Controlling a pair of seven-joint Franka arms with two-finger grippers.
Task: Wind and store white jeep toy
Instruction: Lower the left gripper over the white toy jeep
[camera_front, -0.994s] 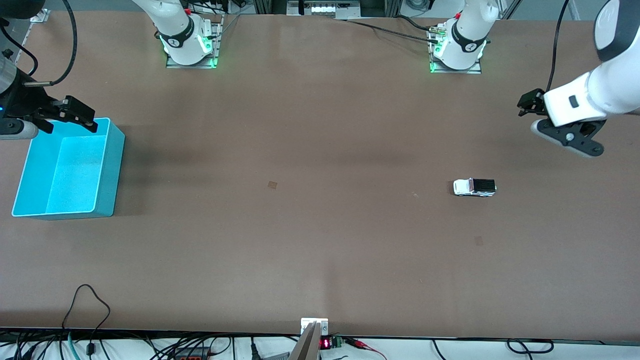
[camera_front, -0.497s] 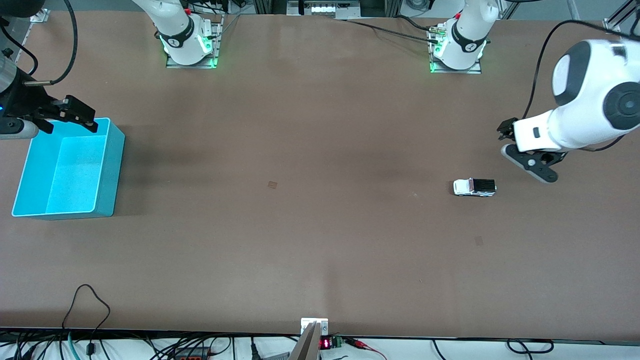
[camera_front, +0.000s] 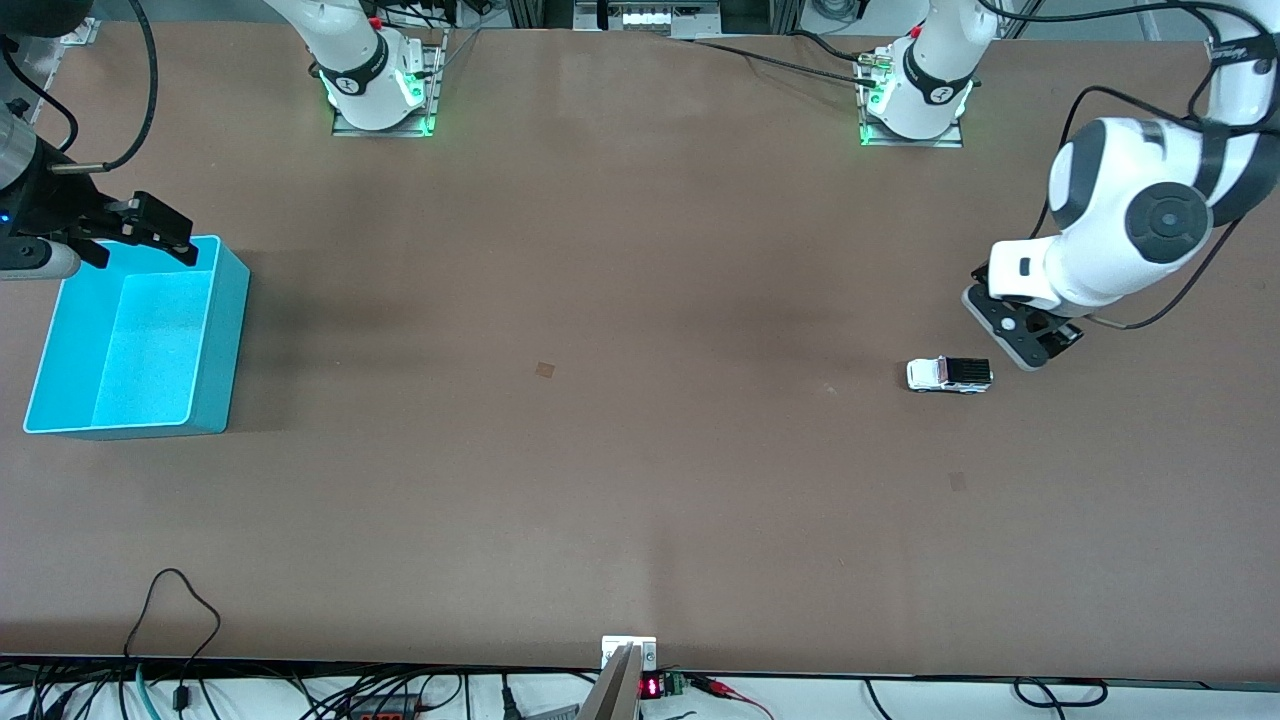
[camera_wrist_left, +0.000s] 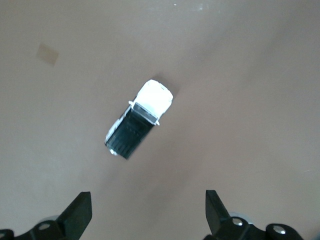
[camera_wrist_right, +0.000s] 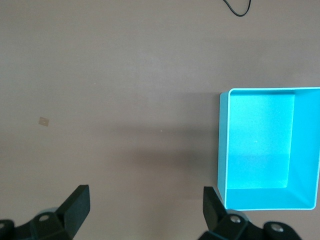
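The white jeep toy (camera_front: 949, 375) stands on its wheels on the brown table toward the left arm's end; the left wrist view shows it from above (camera_wrist_left: 139, 119), white hood and black ribbed rear. My left gripper (camera_front: 1022, 338) hangs well above the height of the jeep, open and empty, with the jeep ahead of its fingertips (camera_wrist_left: 147, 210). The turquoise bin (camera_front: 228, 330) sits toward the right arm's end, with nothing in it. My right gripper (camera_front: 150, 230) hovers over the bin's rim farthest from the front camera, open and empty (camera_wrist_right: 145, 205).
The bin's wall shows in the right wrist view (camera_wrist_right: 223, 150). Small tape marks lie on the table (camera_front: 545, 370) (camera_front: 957, 481). Cables and a small display (camera_front: 650, 686) run along the table edge nearest the front camera.
My left arm has swung in from the table's end and lowered, bringing its gripper down toward the jeep. The jeep, the bin and the right arm have not moved.
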